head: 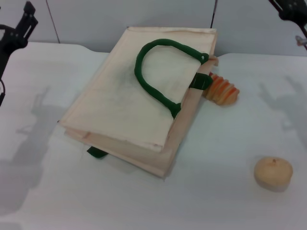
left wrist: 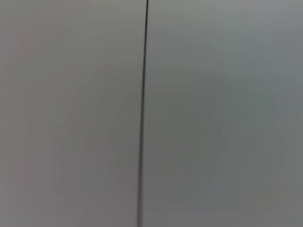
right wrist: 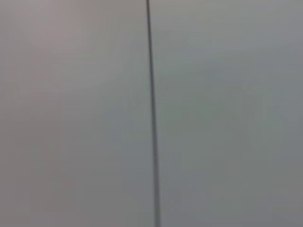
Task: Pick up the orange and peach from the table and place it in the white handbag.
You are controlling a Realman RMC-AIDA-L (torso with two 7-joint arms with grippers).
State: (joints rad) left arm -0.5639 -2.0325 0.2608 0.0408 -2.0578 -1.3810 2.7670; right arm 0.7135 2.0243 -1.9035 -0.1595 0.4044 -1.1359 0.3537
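Observation:
The white handbag [head: 139, 96] lies flat in the middle of the table, a cream cloth tote with a thick dark green loop handle [head: 158, 72] resting on top. The orange is out of view in every frame. My left gripper [head: 21, 26] hangs raised at the far left edge of the head view, well away from the bag. My right gripper [head: 292, 12] is raised at the far right top corner, only partly in frame. Both wrist views show only a grey wall with a dark vertical seam.
An orange-and-cream striped roll [head: 221, 89] lies against the bag's right side, near a green tab. A pale tan round fruit [head: 273, 172] sits at the front right of the white table [head: 216, 191]. The wall stands close behind the bag.

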